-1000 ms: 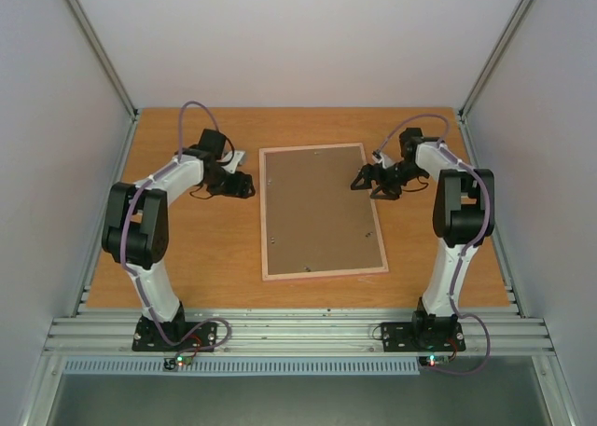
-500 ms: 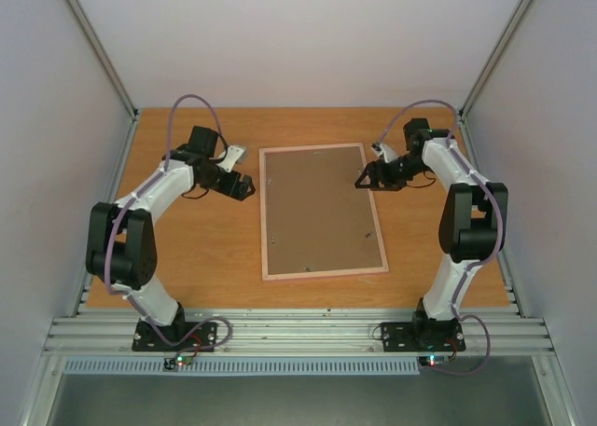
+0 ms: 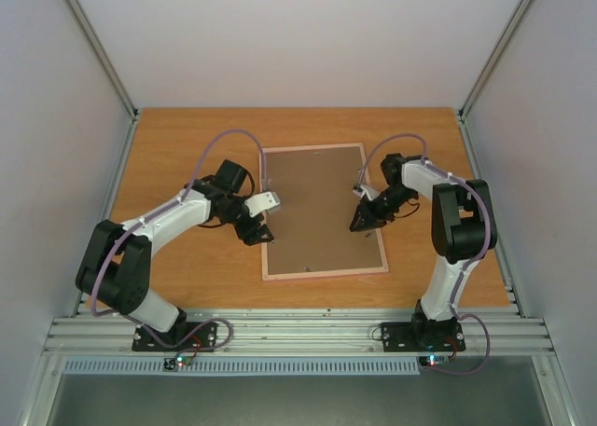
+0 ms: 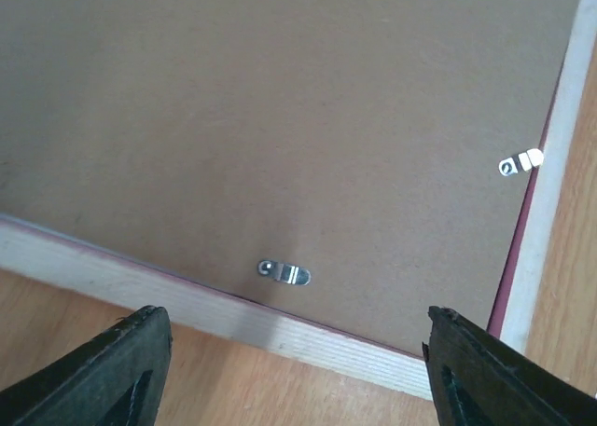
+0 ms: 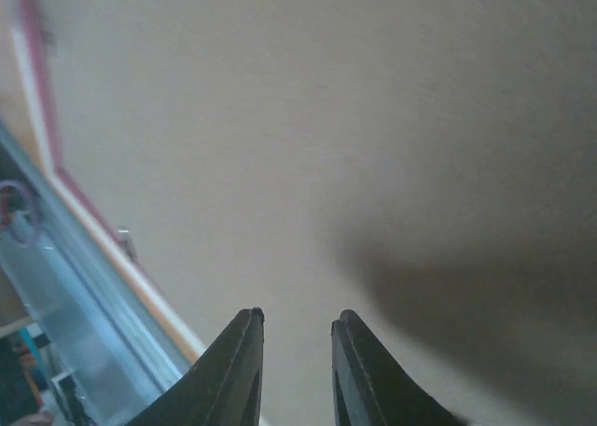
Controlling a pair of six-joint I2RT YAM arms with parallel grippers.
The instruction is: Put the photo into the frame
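Frame [image 3: 322, 212]: back up, middle of bench [image 3: 187, 146], long axis running near-to-far.
Left tool [image 4: 298, 351]: wide open, empty, at left rim; clip [image 4: 283, 273] just ahead.
Right tool [image 5: 297, 351]: nearly closed, empty, over right edge.
Photo: not seen.

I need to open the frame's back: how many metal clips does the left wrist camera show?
2. One clip lies by the near rail of the frame, the other clip by the rail on the view's right side. More may be outside this view.
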